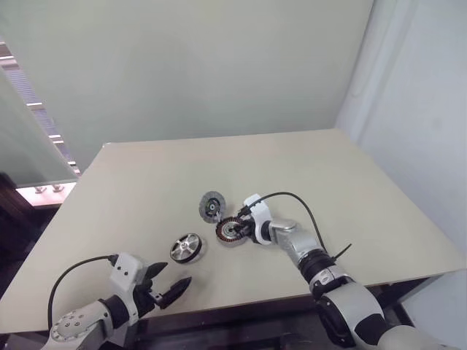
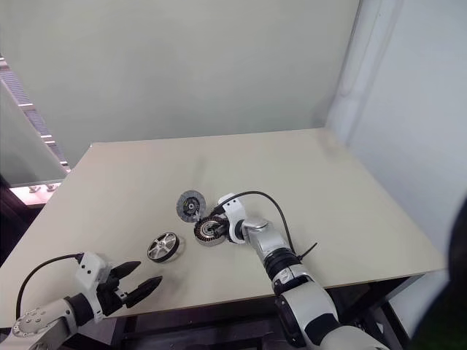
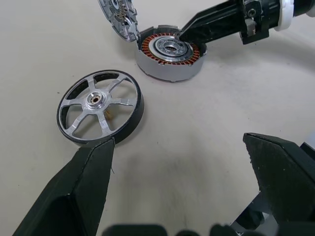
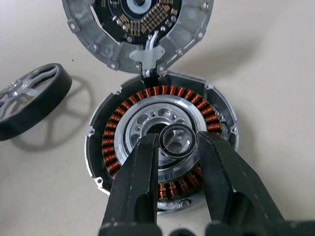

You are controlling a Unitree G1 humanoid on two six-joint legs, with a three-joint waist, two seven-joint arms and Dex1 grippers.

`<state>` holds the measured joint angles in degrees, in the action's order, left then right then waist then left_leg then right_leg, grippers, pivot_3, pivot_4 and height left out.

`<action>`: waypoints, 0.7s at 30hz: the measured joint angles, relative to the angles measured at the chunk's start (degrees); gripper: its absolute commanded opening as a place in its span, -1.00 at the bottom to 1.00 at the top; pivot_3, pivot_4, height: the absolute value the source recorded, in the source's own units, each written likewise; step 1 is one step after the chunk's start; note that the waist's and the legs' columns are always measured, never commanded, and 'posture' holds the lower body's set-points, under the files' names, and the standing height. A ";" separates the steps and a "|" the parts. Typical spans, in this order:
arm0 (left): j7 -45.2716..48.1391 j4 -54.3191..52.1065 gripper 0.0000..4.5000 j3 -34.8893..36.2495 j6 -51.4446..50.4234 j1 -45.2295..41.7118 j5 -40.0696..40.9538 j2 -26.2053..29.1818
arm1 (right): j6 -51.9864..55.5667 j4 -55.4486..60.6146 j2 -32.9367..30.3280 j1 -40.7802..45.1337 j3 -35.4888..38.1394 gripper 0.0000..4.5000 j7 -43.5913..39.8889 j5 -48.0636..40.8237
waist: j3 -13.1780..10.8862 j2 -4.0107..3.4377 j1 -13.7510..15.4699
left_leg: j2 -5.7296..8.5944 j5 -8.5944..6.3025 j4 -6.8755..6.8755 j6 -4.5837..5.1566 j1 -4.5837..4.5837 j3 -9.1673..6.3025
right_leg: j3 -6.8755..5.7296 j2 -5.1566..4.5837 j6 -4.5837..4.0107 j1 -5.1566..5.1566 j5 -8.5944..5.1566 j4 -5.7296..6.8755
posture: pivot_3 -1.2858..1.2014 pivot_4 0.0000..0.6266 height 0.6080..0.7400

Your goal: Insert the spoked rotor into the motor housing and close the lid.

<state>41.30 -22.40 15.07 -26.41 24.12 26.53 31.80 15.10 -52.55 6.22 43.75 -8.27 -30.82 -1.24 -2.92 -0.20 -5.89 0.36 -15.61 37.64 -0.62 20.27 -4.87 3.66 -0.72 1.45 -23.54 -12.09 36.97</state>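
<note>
The motor housing (image 4: 118, 128), a round cup with copper windings, lies mid-table. Its lid (image 4: 98, 44) stands tilted up at the far rim, joined there by a small tab. The spoked rotor (image 3: 98, 105) lies flat on the table to the housing's left, apart from it. My right gripper (image 4: 177, 142) reaches over the housing's near rim. Its fingers are closed on a small dark-rimmed ring (image 4: 170, 133) at the silver centre hub; whether the ring is loose I cannot tell. My left gripper (image 3: 179, 145) hangs open and empty, near the table's front edge, short of the rotor.
The beige table (image 1: 350, 189) is bare apart from these parts, with wide free surface at the back and right. A black cable (image 1: 303, 204) loops up from my right wrist. The table's front edge runs just behind my left gripper (image 1: 171, 286).
</note>
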 measured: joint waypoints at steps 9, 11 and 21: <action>-0.10 0.00 1.00 -0.38 0.19 0.05 -0.06 -0.07 | -1.60 -1.74 0.83 0.09 0.01 -0.42 0.03 0.29 | -0.04 -0.07 0.00 | 0.00 0.00 -0.01 0.00 -0.01 0.00 | 0.00 0.00 0.00 0.00 0.00 0.00 | 0.03 -1.00 1.00; -0.18 -0.01 1.00 -0.40 0.19 0.08 -0.06 -0.13 | -1.79 -1.99 0.84 0.19 0.00 -0.42 0.01 0.32 | -0.04 -0.07 0.01 | 0.00 0.00 -0.01 0.00 -0.01 -0.01 | -0.01 0.00 0.00 0.01 0.00 0.00 | 0.03 -1.00 1.00; -1.32 -1.22 1.00 -0.66 0.16 0.42 -0.04 -0.24 | -3.14 -3.33 0.95 0.58 -0.01 -0.42 -0.02 0.46 | -0.05 -0.09 0.01 | 0.00 0.00 0.00 0.00 -0.03 -0.01 | -0.01 0.00 0.00 0.02 0.00 0.00 | 0.03 -1.00 1.00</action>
<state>39.98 -23.61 14.40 -26.26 24.53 26.48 31.56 11.96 -55.88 7.16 44.32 -8.28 -30.84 -0.78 -2.97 -0.29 -5.89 0.36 -15.61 37.64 -0.62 20.24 -4.88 3.65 -0.72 1.46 -23.52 -12.09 36.97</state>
